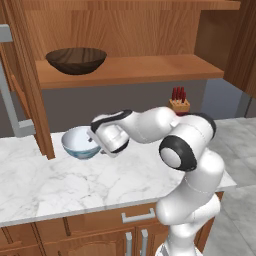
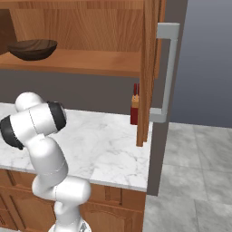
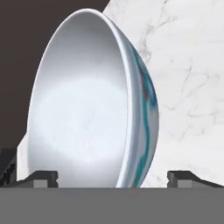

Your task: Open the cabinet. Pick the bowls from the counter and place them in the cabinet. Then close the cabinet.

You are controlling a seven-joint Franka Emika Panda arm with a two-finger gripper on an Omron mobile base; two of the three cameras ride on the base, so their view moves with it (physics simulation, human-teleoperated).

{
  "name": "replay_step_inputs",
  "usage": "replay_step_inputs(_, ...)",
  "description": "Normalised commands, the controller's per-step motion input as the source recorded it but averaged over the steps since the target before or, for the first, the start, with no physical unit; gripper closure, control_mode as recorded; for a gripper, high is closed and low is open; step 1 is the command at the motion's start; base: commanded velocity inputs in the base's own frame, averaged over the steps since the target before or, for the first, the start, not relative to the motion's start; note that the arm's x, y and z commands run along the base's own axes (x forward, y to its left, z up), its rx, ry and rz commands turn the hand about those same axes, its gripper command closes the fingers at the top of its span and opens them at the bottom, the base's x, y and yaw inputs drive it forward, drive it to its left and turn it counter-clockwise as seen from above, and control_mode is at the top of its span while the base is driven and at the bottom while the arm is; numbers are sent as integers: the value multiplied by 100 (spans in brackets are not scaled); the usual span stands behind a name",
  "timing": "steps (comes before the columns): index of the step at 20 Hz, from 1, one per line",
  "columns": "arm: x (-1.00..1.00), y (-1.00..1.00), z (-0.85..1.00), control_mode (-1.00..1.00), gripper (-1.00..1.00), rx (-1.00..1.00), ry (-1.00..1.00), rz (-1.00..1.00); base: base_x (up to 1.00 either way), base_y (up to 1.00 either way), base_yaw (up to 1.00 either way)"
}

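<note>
Cabinet (image 1: 130, 30) open, 1 wooden bowl (image 1: 76, 60) shelved; open fingers (image 3: 112, 177) straddle the white bowl (image 1: 80, 142) on the worktop (image 1: 75, 182).

- White bowl (image 3: 87, 105), pale blue outside, seen on its side, close up.
- Fingertips (image 3: 41, 178) spread wide, one either side of its rim.
- Marble counter (image 3: 192, 65) behind, dark wall beyond its edge.

Counter (image 1: 60, 185): white marble with grey veins. The white bowl with pale blue outside (image 1: 80, 142) rests upright on it near the back wall; a knife block (image 1: 180, 105) stands at its far end. Cabinet shelf (image 1: 135, 70): wooden, carries the dark brown wooden bowl (image 1: 76, 60).
</note>
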Motion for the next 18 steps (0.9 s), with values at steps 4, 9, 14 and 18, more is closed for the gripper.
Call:
replay_step_inputs(4,26,18,-19,-100,-100,0,-1,0,0,0,0)
replay_step_inputs(9,30,21,-28,-100,-100,0,0,0,0,0,0)
replay_step_inputs(14,9,15,-25,-100,100,0,0,0,0,0,0)
replay_step_inputs(18,1,13,-25,-100,100,0,0,0,0,0,0)
